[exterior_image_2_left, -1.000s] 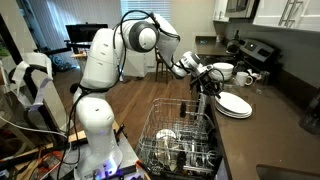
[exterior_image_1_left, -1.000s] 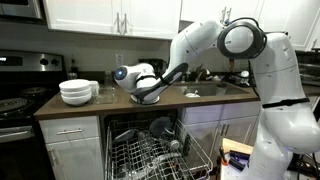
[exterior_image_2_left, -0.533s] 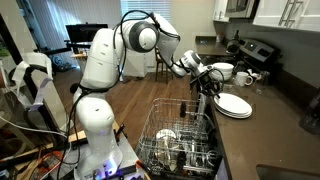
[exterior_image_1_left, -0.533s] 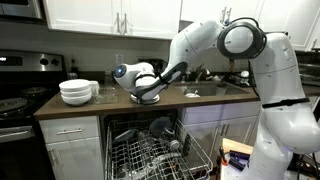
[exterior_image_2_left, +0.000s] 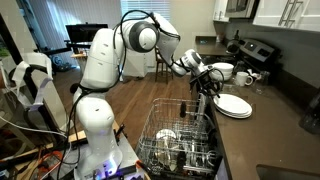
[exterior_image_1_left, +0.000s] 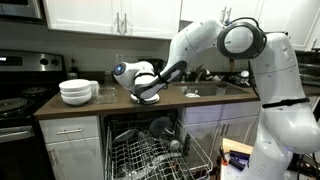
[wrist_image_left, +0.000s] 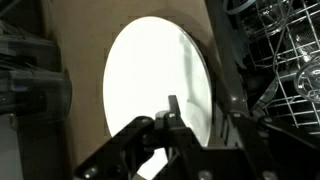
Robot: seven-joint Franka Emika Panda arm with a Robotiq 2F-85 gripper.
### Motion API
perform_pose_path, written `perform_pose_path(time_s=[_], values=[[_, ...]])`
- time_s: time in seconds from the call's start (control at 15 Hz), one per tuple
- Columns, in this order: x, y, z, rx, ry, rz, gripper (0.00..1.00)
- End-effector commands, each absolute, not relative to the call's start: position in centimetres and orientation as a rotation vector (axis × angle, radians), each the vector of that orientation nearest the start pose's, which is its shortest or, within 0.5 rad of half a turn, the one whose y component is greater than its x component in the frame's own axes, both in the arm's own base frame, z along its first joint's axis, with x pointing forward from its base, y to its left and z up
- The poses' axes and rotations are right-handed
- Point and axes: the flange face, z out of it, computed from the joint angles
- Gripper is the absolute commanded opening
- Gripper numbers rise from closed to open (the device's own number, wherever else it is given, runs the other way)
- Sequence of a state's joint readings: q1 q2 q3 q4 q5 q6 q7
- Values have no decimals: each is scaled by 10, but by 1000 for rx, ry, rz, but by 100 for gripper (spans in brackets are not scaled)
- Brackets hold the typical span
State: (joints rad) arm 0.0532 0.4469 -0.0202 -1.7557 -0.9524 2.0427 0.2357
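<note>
A white dinner plate [exterior_image_1_left: 148, 98] [exterior_image_2_left: 234, 105] lies flat on the brown countertop [exterior_image_1_left: 110, 104], above the open dishwasher. My gripper [exterior_image_1_left: 146, 89] [exterior_image_2_left: 208, 83] hangs low over the plate's edge. In the wrist view the plate [wrist_image_left: 150, 80] fills the middle, and my gripper [wrist_image_left: 198, 112] straddles its rim. One finger [wrist_image_left: 172, 112] stands over the white face and the other sits outside the edge. The jaws stand apart with a visible gap to the rim, so nothing is pinched.
A stack of white bowls [exterior_image_1_left: 76, 92] sits further along the counter beside the stove [exterior_image_1_left: 18, 103]. A white mug stands behind the plate. The pulled-out dishwasher rack [exterior_image_1_left: 150, 152] [exterior_image_2_left: 180, 140] with dishes is below the counter edge. A sink [exterior_image_1_left: 222, 88] lies at the far end.
The jaws have spread apart and let go of the plate's rim. The plate now rests flat on the counter. The arm has hardly moved.
</note>
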Motion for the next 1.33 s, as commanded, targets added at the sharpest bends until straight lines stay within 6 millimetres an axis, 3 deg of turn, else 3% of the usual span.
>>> perform_pose_path(time_s=[0.0, 0.33, 0.47, 0.53, 0.73, 0.8, 0.87, 1.07, 1.27], values=[[660, -25, 326, 2295, 384, -86, 41], [659, -23, 326, 2352, 395, -115, 51], [659, -22, 327, 2372, 401, -125, 42], [659, -21, 327, 2381, 404, -128, 44], [660, -22, 328, 2371, 417, -126, 65], [660, -23, 328, 2363, 419, -125, 76], [649, -3, 332, 2356, 405, -121, 79], [641, 19, 340, 2325, 418, -134, 100], [631, 50, 352, 2294, 448, -131, 100]])
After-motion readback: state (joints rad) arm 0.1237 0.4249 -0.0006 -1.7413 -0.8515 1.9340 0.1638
